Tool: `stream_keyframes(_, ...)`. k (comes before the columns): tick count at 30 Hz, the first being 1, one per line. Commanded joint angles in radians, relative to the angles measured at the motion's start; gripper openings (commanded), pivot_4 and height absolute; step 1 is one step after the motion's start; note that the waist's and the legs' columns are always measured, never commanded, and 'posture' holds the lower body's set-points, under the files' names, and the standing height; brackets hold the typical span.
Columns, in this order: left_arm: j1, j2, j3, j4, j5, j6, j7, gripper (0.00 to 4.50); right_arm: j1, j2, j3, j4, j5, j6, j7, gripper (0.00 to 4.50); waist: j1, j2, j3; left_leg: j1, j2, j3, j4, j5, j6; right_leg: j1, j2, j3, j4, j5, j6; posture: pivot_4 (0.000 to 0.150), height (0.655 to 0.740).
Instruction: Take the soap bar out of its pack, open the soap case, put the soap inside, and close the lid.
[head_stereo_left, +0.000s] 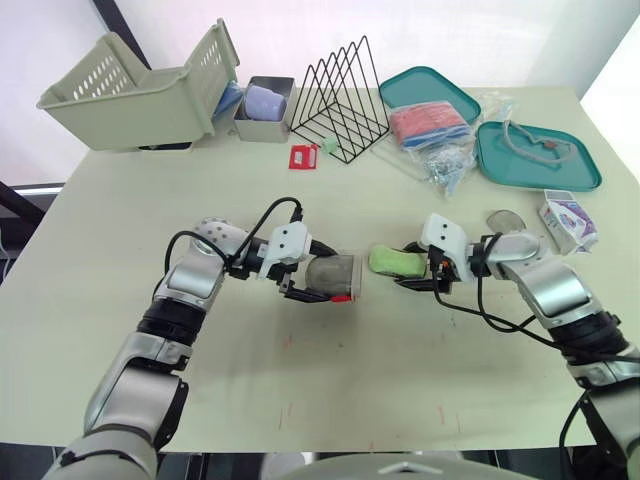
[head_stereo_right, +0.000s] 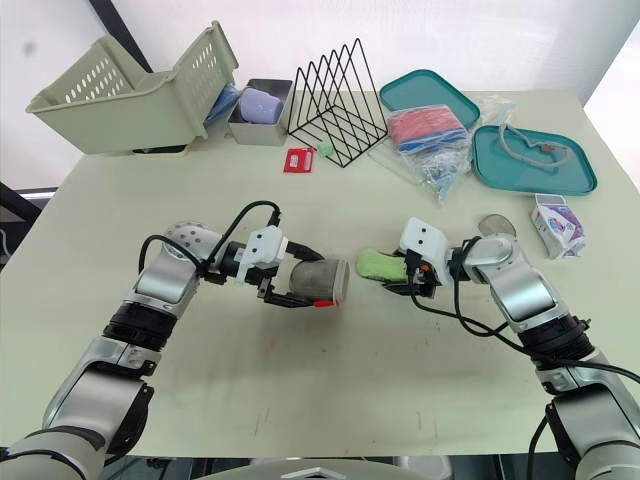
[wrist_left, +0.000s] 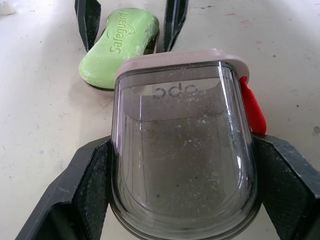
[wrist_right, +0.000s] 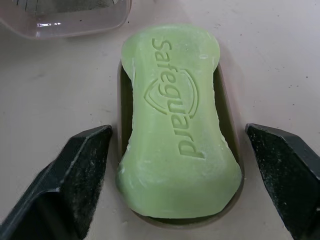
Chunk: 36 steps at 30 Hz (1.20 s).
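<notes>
Soap bar (wrist_right: 175, 120), green and embossed with a brand name, lies unwrapped in the shallow base of the soap case (wrist_right: 226, 120), which rests on the pale counter (head_stereo_left: 400, 380) near its centre. Right gripper (head_stereo_left: 405, 265): open, one black finger on each side of the base, both clear of the bar. Left gripper (head_stereo_left: 335, 274): closed on the smoky transparent lid (wrist_left: 182, 150), a finger pressed to each long side. The lid sits just beside the bar, at its 9 o'clock, with its pale rim turned toward the bar and a red latch (wrist_left: 250, 107) on one edge; whether the lid touches the counter cannot be told. Far side of the counter, as seen from the head: a slatted basket (head_stereo_left: 140, 90) at 11 o'clock, a black wire rack (head_stereo_left: 340, 100) at 12 o'clock, and two teal trays (head_stereo_left: 540, 155) at 1 to 2 o'clock. A small white and purple carton (head_stereo_left: 568, 222) stands at 3 o'clock, near the counter's edge and well apart from the bar.
</notes>
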Motion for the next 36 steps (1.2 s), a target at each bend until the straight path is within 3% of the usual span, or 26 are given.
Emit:
stream_keyframes(1, 0.003, 0.008, 0.011, -0.028, -0.015, -0.010, 0.005, 3.48, -0.022, -0.009, 0.011, 0.011, -0.002, -0.040, 0.047, 2.87, 0.000, 0.000, 0.000, 0.000, 0.000, 0.000, 0.000, 0.000, 0.000, 0.000, 0.000, 0.000, 0.000, 0.000, 0.000, 0.150, 0.7400)
stream_keyframes(18, -0.007, -0.010, 0.008, 0.008, -0.012, -0.013, 0.037, 3.48, -0.045, -0.084, -0.034, -0.099, 0.087, -0.088, 0.235, 2.87, 0.001, 0.000, 0.000, 0.000, 0.000, 0.000, 0.000, 0.000, 0.000, 0.000, 0.000, 0.000, 0.000, 0.000, 0.000, 0.150, 0.7400)
stream_keyframes(36, -0.001, -0.030, 0.013, -0.026, -0.030, -0.015, 0.039, 3.48, -0.061, -0.052, 0.032, -0.105, 0.040, -0.030, 0.207, 2.87, 0.001, 0.000, 0.000, 0.000, 0.000, 0.000, 0.000, 0.000, 0.000, 0.000, 0.000, 0.000, 0.000, 0.000, 0.000, 0.150, 0.7400)
